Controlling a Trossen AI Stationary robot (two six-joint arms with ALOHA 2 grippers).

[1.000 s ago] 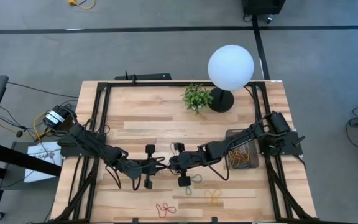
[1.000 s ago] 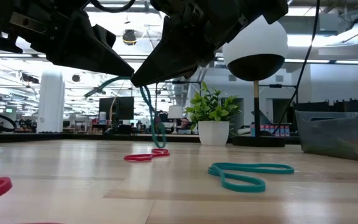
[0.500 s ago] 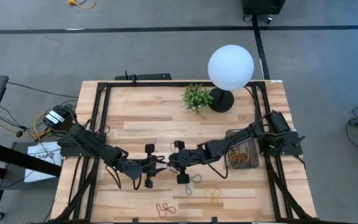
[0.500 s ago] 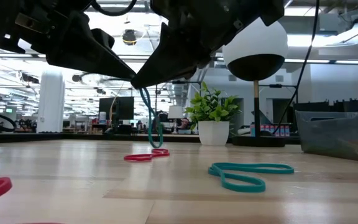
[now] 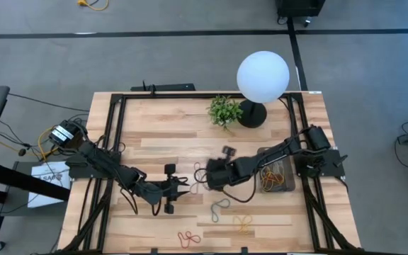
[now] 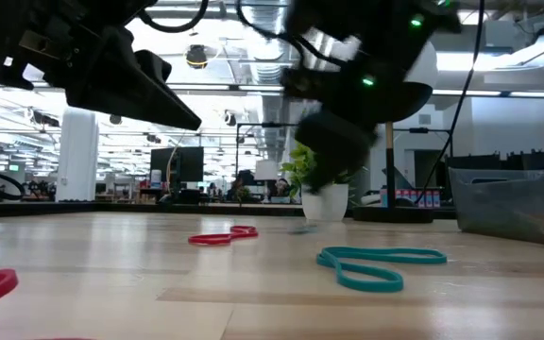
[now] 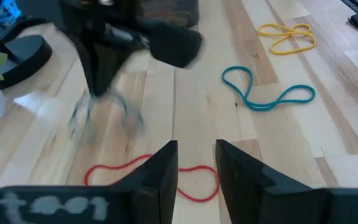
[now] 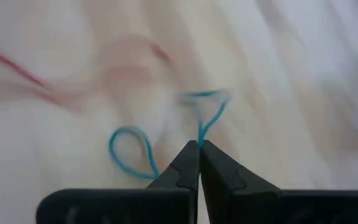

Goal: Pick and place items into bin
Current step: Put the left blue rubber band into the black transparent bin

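A blue rubber band (image 8: 199, 127) dangles from the right gripper (image 8: 198, 149), whose jaws are clenched on one strand of it, the rest hanging in loops over the table (image 5: 168, 131). In the high view that right gripper (image 5: 205, 172) sits near the middle of the table, its arm stretching back past the dark grey bin (image 5: 275, 174) at the right side, where a tangle of bands already lies inside. Just across from it is the left gripper (image 5: 183, 185), jaws released with a clear gap between the fingers (image 7: 165, 167), nothing in them. Under the left gripper a red rubber band (image 7: 194, 182) lies flat on the wood. Nearer the front edge lie a teal rubber band (image 5: 220, 208), a yellow rubber band (image 5: 244, 224) and another red one (image 5: 187, 238). Toward the back stand the small leafy plant (image 5: 224, 110) and, just beside it, the globe lamp (image 5: 262, 76)
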